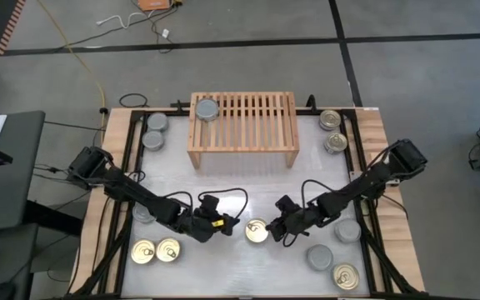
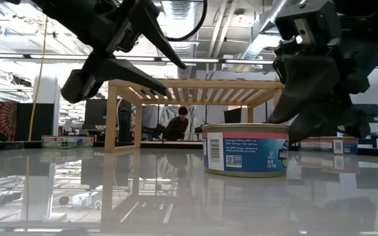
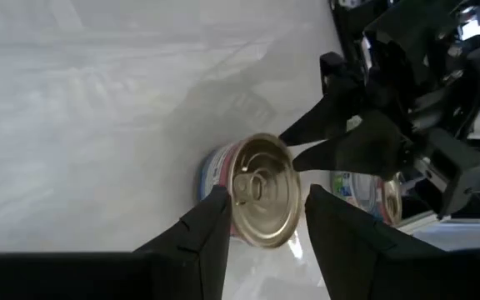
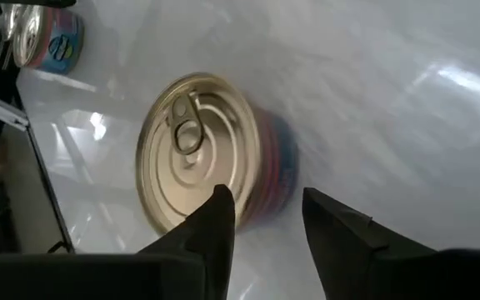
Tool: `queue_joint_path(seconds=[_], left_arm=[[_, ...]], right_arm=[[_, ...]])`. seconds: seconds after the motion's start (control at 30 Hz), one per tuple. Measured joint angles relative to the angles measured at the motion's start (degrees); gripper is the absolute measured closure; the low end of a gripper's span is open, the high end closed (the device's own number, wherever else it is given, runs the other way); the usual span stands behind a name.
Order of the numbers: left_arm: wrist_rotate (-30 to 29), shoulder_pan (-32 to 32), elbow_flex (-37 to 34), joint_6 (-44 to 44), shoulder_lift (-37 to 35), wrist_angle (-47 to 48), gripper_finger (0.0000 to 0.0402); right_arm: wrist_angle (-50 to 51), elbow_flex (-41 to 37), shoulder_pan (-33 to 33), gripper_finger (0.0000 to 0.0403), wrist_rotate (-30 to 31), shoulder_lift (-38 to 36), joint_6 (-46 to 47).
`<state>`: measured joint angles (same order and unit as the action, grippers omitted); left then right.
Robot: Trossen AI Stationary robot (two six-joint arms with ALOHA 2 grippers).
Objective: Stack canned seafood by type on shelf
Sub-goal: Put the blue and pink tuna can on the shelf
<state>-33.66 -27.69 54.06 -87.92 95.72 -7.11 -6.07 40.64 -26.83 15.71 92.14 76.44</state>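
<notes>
gold pull-ring can [image 1: 257,231] flanked mid-table | left gripper [image 1: 227,226] held spread beside it | right gripper [image 1: 275,229] likewise spread

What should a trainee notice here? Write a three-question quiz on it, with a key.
1. True or false: the shelf holds three cans.
2. The can between the left gripper and the right gripper has: A) a gold pull-ring top; B) a plain silver top; C) a paper lid.
3. Fill in: both grippers' fingers are ____.
Key: 1 false, it holds one silver-topped can; 2 A; 3 open.
</notes>
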Motion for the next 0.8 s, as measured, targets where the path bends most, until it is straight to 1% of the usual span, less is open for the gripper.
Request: queue_joint_path(seconds=[0.23, 0.33, 0.53, 0.67, 0.8], left_arm=[[0.0, -0.9, 0.0, -1.8, 0.0, 0.0, 0.0253], [-0.7, -0.9, 0.4, -2.4, 2.3, -1.8, 0.0253], [0.4, -0.9, 3.9, -3.0, 10.5, -7.2, 0.0253], [2.2, -0.5, 4.8, -3.0, 11.2, -7.9, 0.0253], [2.5, -0.3, 4.9, -1.9, 11.3, -8.3, 0.0253]], right_arm=[[-0.9, 0.0, 0.3, 0.0248, -0.2, 0.1, -0.5], [-0.8, 0.0, 0.8, 0.0255, -0.1, 1.0, -0.5], [-3.2, 0.0, 0.6, 0.0264, -0.8, 1.7, -0.5], [-3.3, 0.2, 0.7, 0.0264, -0.8, 1.6, -0.6], [-3.3, 0.2, 0.7, 0.0265, -0.8, 1.7, -0.8]])
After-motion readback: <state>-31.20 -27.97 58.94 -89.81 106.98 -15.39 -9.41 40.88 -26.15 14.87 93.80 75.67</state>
